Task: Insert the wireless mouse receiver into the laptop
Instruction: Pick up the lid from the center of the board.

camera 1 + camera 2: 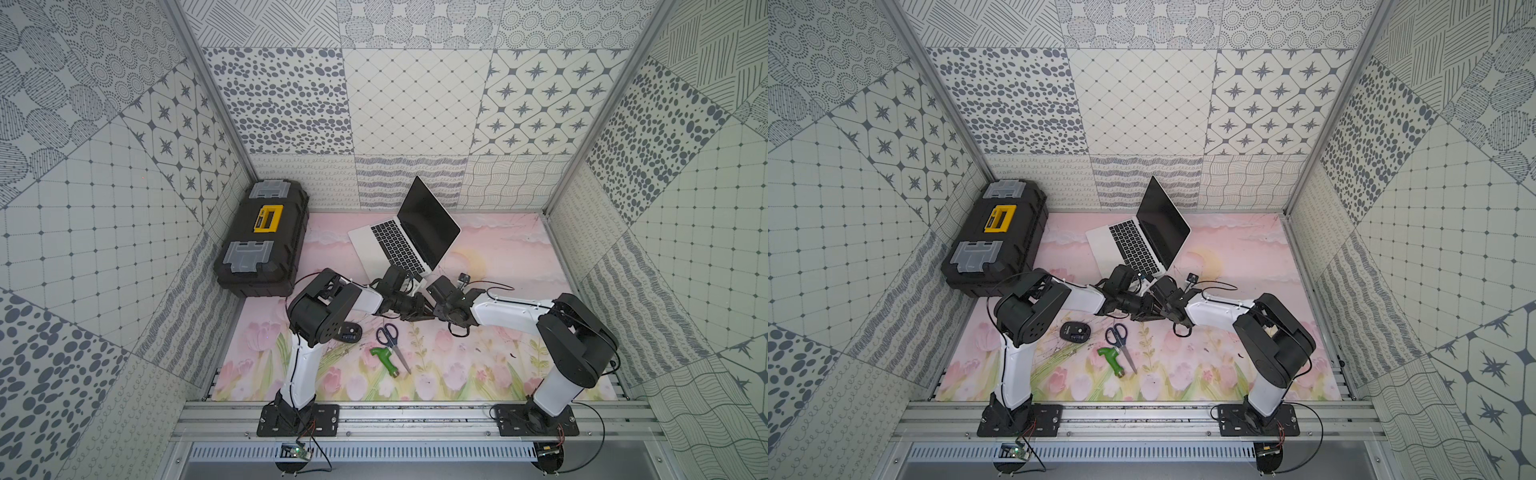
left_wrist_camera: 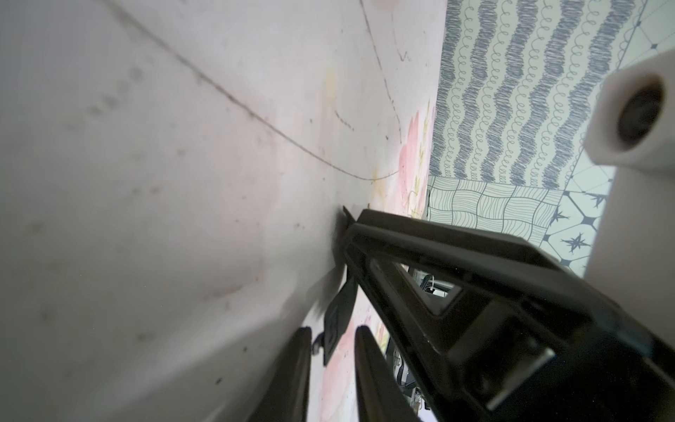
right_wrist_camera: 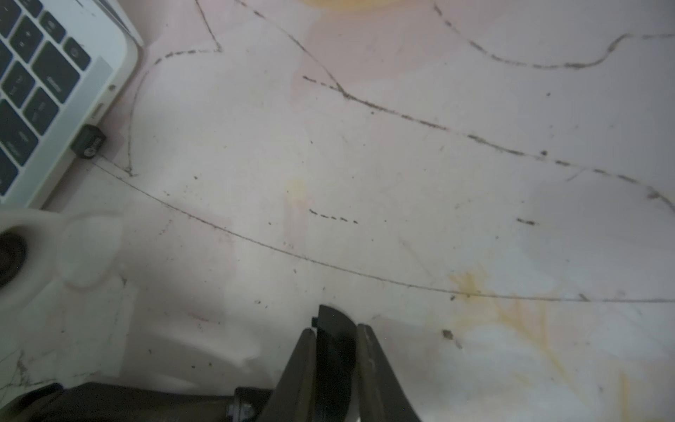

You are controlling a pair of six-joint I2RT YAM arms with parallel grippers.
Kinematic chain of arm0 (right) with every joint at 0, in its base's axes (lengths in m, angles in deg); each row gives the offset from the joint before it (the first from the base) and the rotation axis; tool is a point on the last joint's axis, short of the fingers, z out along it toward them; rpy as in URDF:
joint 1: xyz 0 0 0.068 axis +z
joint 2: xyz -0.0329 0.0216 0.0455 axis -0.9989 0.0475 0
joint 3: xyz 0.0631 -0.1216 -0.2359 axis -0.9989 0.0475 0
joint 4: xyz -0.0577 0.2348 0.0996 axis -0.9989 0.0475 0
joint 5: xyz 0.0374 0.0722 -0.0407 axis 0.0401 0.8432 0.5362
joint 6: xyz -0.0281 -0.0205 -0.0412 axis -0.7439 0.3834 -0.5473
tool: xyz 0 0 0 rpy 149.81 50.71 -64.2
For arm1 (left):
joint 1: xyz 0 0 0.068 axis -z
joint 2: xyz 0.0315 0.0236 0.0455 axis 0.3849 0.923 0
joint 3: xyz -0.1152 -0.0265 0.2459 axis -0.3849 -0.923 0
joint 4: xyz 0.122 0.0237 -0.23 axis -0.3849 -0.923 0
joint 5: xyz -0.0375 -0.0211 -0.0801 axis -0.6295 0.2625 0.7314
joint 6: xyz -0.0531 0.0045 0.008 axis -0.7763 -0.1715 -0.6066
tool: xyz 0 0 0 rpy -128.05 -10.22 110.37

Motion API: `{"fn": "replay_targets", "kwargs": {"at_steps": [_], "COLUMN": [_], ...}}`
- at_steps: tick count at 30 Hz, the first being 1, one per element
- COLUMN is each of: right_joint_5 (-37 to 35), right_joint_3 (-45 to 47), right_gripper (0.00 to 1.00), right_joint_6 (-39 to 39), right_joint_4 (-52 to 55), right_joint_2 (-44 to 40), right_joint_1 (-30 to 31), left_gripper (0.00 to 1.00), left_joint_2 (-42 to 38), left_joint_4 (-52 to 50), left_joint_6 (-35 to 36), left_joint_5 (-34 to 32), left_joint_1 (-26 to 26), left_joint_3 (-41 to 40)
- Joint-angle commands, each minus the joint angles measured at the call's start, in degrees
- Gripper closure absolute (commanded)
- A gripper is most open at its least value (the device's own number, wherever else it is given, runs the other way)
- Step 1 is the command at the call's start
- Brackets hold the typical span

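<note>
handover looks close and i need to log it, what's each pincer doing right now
left pincer: nearly shut around a thin black plate, grip cannot be told
right pincer: shut on that thin black plate

Your widest free lane is the bare mat right of the laptop, from its raised screen across to the right wall. On the left the toolbox fills the far corner, and the near middle is cluttered with the scissors, a green tool and the wireless mouse. Off the laptop's near corner the left gripper and right gripper (clamped on a black curved piece) meet tip to tip, blocking each other's path.
</note>
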Motion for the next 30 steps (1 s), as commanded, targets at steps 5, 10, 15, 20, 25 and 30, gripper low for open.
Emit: {"fn": "replay_targets", "kwargs": {"at_steps": [5,10,15,20,25,30], "right_joint_5": [3.76,5.25,11.92,27.11,42.09,50.13], "right_joint_3": [3.66,4.33,5.78,5.65,6.42,8.18], "right_gripper": [0.67,0.45,0.27,0.16,0.16,0.19], "right_joint_6": [-2.23,-7.57,-15.90,-23.79,-23.22,-19.51], "right_joint_4": [2.29,4.29,4.85,2.47,-2.71,-11.41], "right_joint_2": [-4.56,-17.55,-32.48,-43.42,-46.23,-45.84], "right_joint_1": [0.40,-0.07,-1.84,-5.39,-8.71,-9.26], "left_gripper": [1.00,1.00,1.00,1.00,1.00,1.00], "left_joint_2": [-2.18,-13.42,-27.22,-37.95,-45.51,-50.84], "left_joint_4": [0.00,-2.23,-2.35,1.16,4.83,5.50], "left_joint_6": [-3.52,-1.40,-0.78,-3.96,-9.38,-13.41], "left_joint_5": [-5.39,-9.86,-11.13,-5.54,-1.19,0.87], "left_joint_1": [1.07,0.92,-0.54,-2.86,-3.37,-3.26], "left_joint_3": [-1.63,-5.04,-9.55,-12.81,-14.33,-15.14]}}
